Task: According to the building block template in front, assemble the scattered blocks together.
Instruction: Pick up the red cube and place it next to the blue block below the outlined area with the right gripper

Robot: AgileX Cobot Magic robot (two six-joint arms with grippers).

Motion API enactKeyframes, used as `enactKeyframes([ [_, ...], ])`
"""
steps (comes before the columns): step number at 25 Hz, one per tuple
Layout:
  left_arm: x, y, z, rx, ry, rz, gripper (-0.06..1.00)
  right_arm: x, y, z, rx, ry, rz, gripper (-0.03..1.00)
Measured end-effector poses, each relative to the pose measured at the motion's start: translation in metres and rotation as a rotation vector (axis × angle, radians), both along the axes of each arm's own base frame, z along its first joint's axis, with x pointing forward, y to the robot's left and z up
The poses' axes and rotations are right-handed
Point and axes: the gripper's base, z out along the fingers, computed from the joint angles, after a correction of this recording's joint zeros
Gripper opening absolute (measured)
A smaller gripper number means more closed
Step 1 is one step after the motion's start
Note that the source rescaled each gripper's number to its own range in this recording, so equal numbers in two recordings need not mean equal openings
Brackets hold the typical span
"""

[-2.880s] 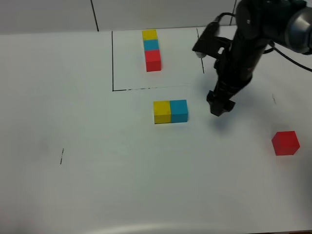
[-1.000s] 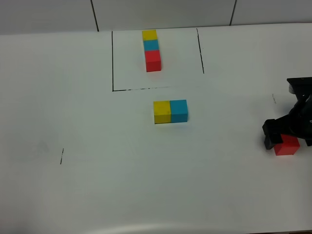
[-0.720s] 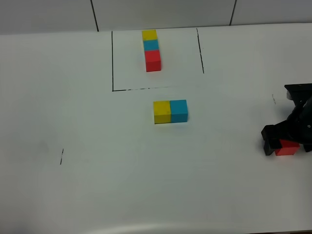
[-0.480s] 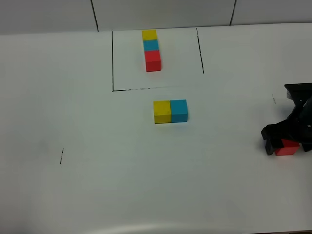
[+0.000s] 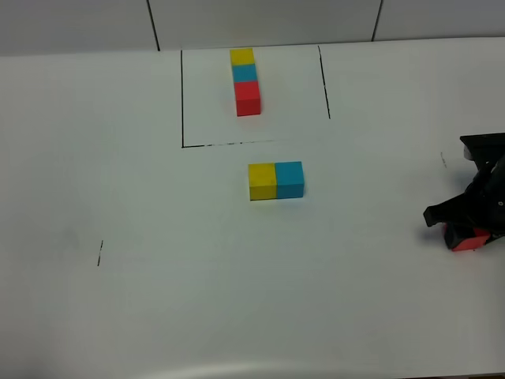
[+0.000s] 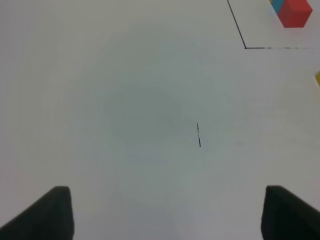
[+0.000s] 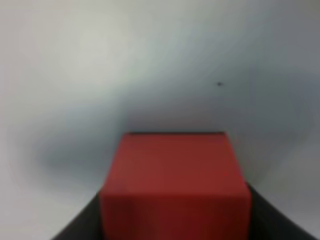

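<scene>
The template row, yellow (image 5: pixel 242 57), cyan-blue (image 5: pixel 245 73) and red (image 5: pixel 248 99), lies inside a black pen outline (image 5: pixel 182 99) at the back. The scattered yellow cube (image 5: pixel 262 181) and cyan-blue cube (image 5: pixel 289 179) sit touching side by side in front of it. The scattered red cube (image 5: pixel 468 239) is at the far right, between the fingers of my right gripper (image 5: pixel 465 227). In the right wrist view the red cube (image 7: pixel 175 180) fills the gap and both fingers press its sides. My left gripper (image 6: pixel 167 215) is open and empty over bare table.
The white table (image 5: pixel 158 300) has a short pen mark (image 5: pixel 100 253) at the left, also in the left wrist view (image 6: pixel 198 135). That view shows the template's red cube (image 6: pixel 295 11) and an outline corner (image 6: pixel 245 47). The right arm sits at the table's right edge.
My right gripper has come from beside the cyan-blue cube down to the red cube and closed its fingers onto it. The red cube has shifted slightly. The other cubes have not moved.
</scene>
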Motion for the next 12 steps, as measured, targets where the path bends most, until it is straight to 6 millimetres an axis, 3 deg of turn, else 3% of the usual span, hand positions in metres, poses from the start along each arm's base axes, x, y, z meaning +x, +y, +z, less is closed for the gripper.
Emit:
enactKeyframes([
  [6, 0.000, 0.000, 0.000, 0.000, 0.000, 0.000, 0.63, 0.000, 0.000, 0.004, -0.002, -0.016, 0.009, 0.01],
  [12, 0.000, 0.000, 0.000, 0.000, 0.000, 0.000, 0.63, -0.001, 0.003, 0.034, -0.013, -0.110, 0.054, 0.01],
])
